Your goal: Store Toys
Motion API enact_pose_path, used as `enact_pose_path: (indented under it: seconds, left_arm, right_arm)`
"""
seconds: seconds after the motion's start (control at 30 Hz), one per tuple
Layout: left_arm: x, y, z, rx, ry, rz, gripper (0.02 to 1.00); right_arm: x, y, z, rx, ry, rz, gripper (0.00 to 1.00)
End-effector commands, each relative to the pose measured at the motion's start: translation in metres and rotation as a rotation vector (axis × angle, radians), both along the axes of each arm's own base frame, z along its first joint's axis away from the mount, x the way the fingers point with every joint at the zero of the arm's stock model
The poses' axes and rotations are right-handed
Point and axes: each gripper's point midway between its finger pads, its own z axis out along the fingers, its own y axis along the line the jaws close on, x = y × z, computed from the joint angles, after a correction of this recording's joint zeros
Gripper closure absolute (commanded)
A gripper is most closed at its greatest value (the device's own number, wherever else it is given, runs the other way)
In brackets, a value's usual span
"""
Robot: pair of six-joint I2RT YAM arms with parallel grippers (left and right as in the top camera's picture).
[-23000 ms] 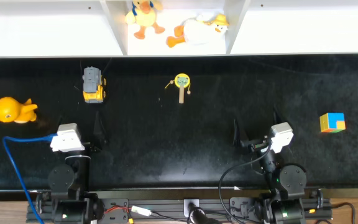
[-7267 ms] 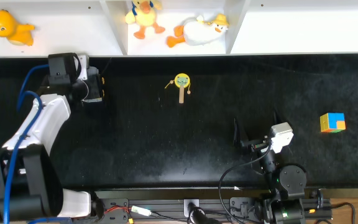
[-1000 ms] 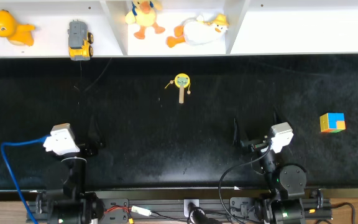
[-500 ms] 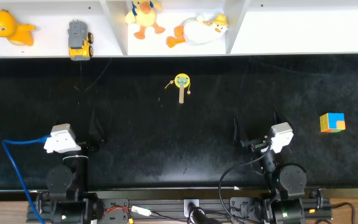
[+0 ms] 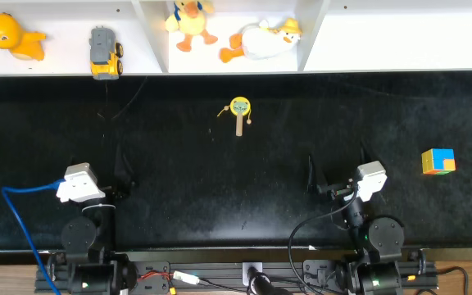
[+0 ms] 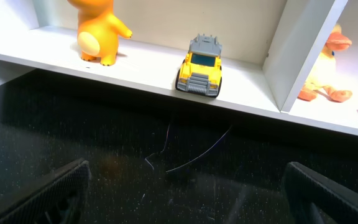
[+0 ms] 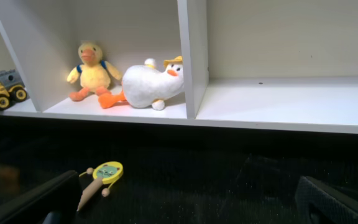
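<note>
The tabletop (image 5: 220, 188) had a smooth black surface, hard and slightly shiny, flecked with pale scuffs. The shelf (image 6: 135, 68) was smooth white board with a faint sheen. The orange duck (image 6: 98, 28) looked like glossy moulded plastic, and the toy truck (image 6: 201, 65) was hard plastic with a duller finish. The yellow duck (image 7: 91, 70) and the white goose (image 7: 148, 84) were fuzzy plush cloth. The rattle (image 7: 107, 170) had what seemed a bare wooden handle, though it was small in view.

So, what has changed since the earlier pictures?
The orange duck and the yellow toy truck went from the table into the left shelf compartment; the left gripper released them and came back, open, near its base. The rattle, colour cube, yellow plush duck, white plush duck and right gripper stayed put.
</note>
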Motion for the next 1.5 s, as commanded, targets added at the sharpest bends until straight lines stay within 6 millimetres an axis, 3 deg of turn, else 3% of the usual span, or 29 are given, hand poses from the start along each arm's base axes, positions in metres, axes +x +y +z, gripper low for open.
enact_pose_path:
  seconds: [0.03,1.2,1.5]
  left_arm:
    - [0.000,0.003,-0.001,-0.011,-0.009,0.012,0.020]
    - [0.000,0.003,-0.001,-0.011,-0.009,0.012,0.020]
    - [0.000,0.003,-0.001,-0.011,-0.008,0.012,0.020]
  right_arm:
    - [0.000,0.001,-0.004,0.004,0.002,0.003,0.005]
    - [-0.001,0.004,-0.002,0.007,-0.003,0.018,0.005]
    - [-0.005,0.017,0.000,0.269,0.077,0.099,0.005]
